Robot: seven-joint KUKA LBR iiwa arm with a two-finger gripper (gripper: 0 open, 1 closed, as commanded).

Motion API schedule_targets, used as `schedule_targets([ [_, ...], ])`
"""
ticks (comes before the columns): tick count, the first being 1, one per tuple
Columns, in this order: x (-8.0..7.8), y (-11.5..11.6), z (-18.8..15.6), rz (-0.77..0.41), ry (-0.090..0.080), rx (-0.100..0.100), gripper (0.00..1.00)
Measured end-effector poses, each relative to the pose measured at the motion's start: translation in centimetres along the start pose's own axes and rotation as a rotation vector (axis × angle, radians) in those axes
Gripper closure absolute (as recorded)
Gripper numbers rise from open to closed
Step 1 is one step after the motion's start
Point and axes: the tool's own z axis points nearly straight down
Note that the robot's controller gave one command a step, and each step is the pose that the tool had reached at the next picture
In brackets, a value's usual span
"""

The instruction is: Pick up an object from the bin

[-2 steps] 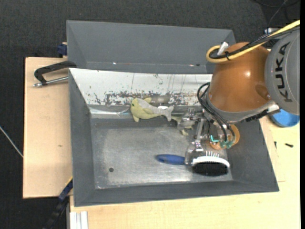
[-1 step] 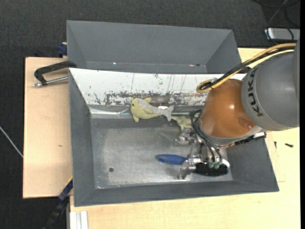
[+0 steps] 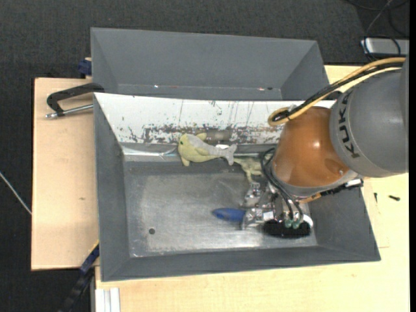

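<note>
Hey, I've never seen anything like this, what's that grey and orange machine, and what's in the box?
One camera looks down, slightly from the side, into a grey metal bin. The grey-and-orange machine on the right is a robot arm; its end effector, the grasping part, is lowered near the bin floor beside a small blue thing. A pale yellow fish-shaped toy lies against the back wall, with another pale piece just right of it. Whether anything is held cannot be told.

"KUKA" on grey arm (image 3: 372,130) (lettering sideways)
</note>
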Motion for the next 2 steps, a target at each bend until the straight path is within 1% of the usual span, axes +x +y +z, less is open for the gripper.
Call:
schedule_targets([
  [1, -2.1, -0.1, -11.1, -0.129, -0.012, 0.001, 1.00],
  [2, -3.0, 0.3, -19.0, -0.138, -0.013, 0.001, 1.00],
])
